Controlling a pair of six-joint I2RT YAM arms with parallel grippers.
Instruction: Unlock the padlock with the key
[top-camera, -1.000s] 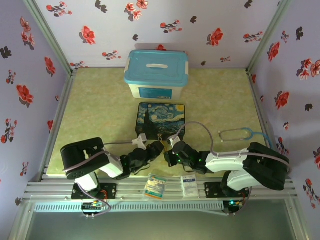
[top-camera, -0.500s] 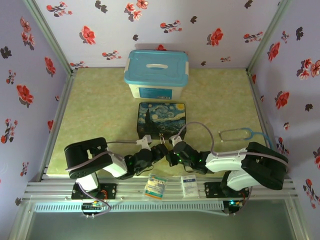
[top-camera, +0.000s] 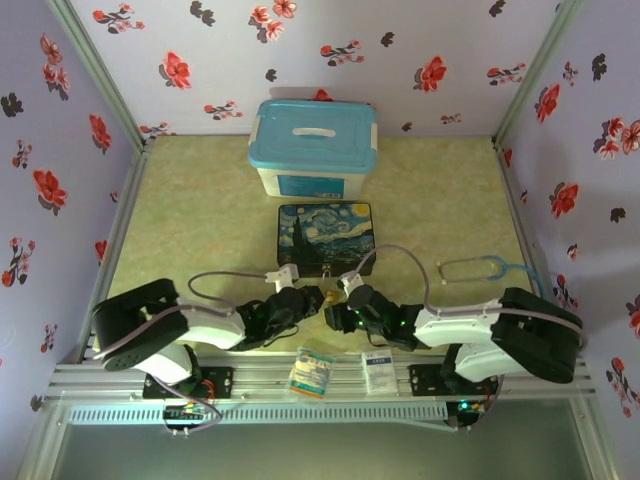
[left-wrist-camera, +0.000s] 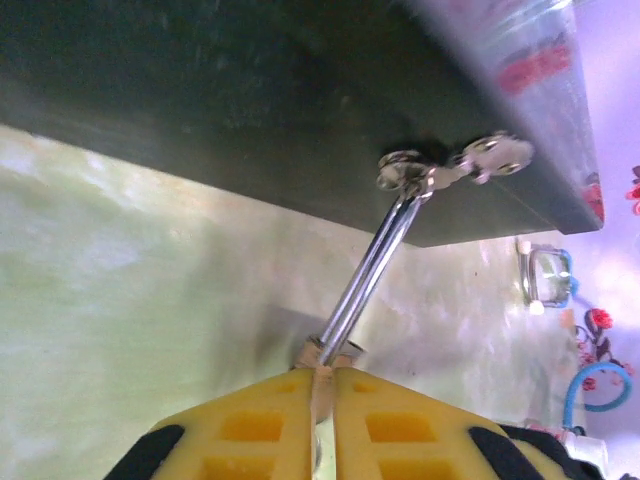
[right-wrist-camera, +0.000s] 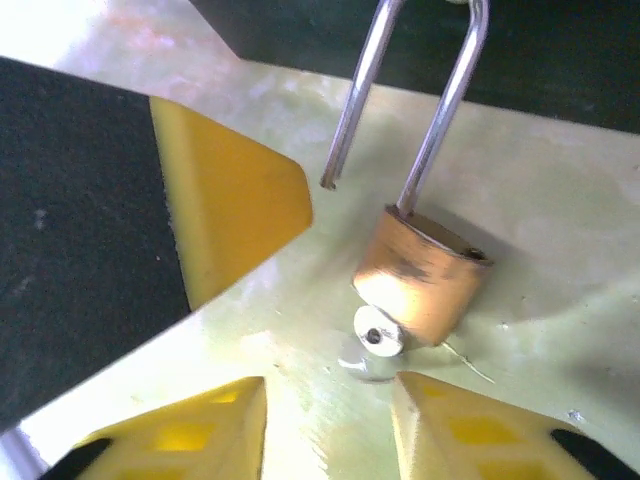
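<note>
The small brass padlock (right-wrist-camera: 420, 275) rests on the green mat in front of the painted box (top-camera: 324, 235). Its thin shackle (right-wrist-camera: 440, 110) is sprung: one leg ends free in the air, the other stays in the body. The shackle (left-wrist-camera: 370, 270) runs up to the box's clasp (left-wrist-camera: 405, 172). The key's round silvery head (right-wrist-camera: 378, 335) sticks out of the padlock's underside. My right gripper (right-wrist-camera: 325, 420) is open, its fingertips either side of and just short of the key head. My left gripper (left-wrist-camera: 322, 378) is nearly shut, its tips close to the padlock (left-wrist-camera: 325, 352), gripping nothing that I can make out.
A white bin with a blue lid (top-camera: 315, 145) stands behind the painted box. A stethoscope (top-camera: 485, 268) lies at the right. Two small packets (top-camera: 311, 372) sit on the front rail between the arm bases. Both grippers (top-camera: 320, 305) crowd the box's front edge.
The left arm has turned its gripper a little, keeping it close to the padlock. The right arm has barely moved.
</note>
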